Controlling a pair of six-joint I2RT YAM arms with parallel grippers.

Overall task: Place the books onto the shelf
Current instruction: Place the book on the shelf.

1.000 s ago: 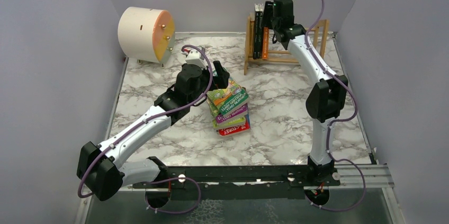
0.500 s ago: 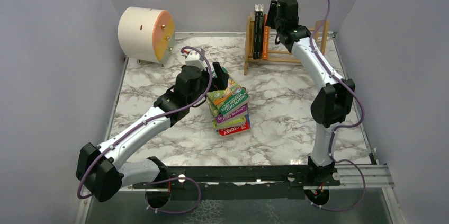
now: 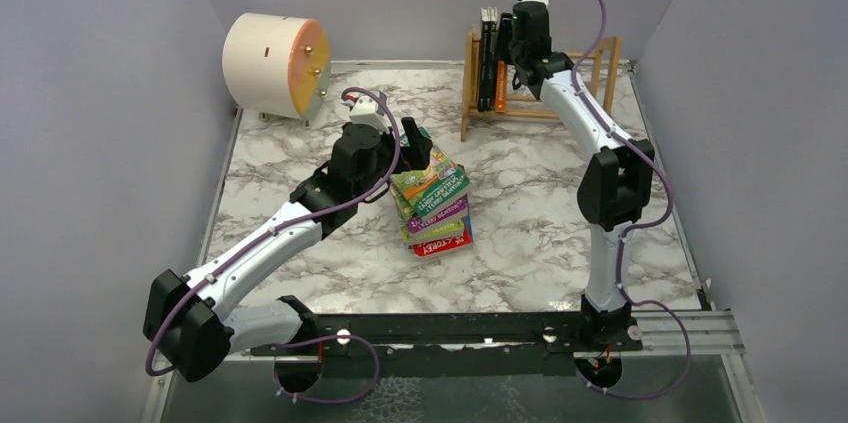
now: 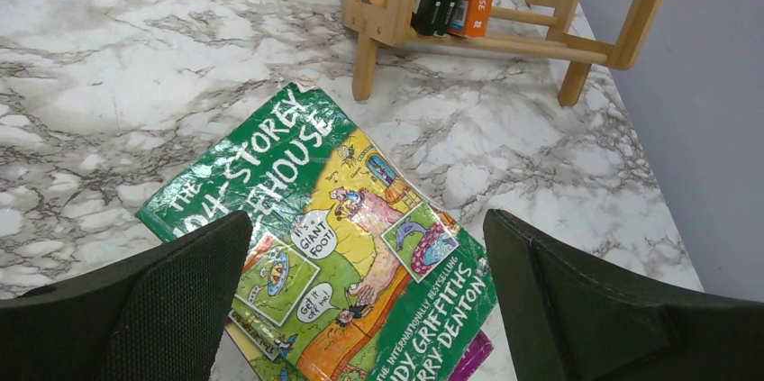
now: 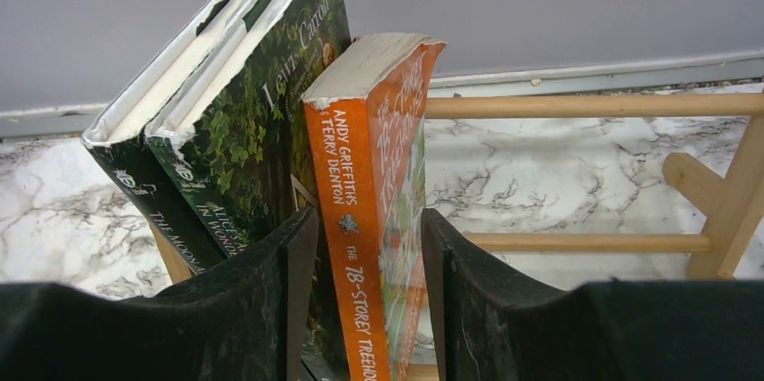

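A stack of several books (image 3: 435, 208) lies mid-table, topped by a green illustrated one (image 4: 315, 228). My left gripper (image 3: 418, 148) hovers just above that top book (image 3: 430, 183), its jaws (image 4: 368, 228) wide open and holding nothing. On the light-wood shelf (image 3: 540, 108) at the back, two dark green books (image 5: 243, 129) and an orange book (image 5: 360, 174) stand upright at the left end. My right gripper (image 5: 369, 219) straddles the orange book from the front. A gap shows at its left finger (image 5: 288, 291), so it stands open around the book.
A cream cylinder with an orange face (image 3: 275, 65) lies at the back left. Grey walls close in the marble table on three sides. The shelf's right part (image 5: 586, 106) shows bare rails, and its right end frame (image 4: 577, 30) stands close to the wall.
The right gripper has moved down a little at the orange book, and its jaws have narrowed. The left arm and the stack have not moved.
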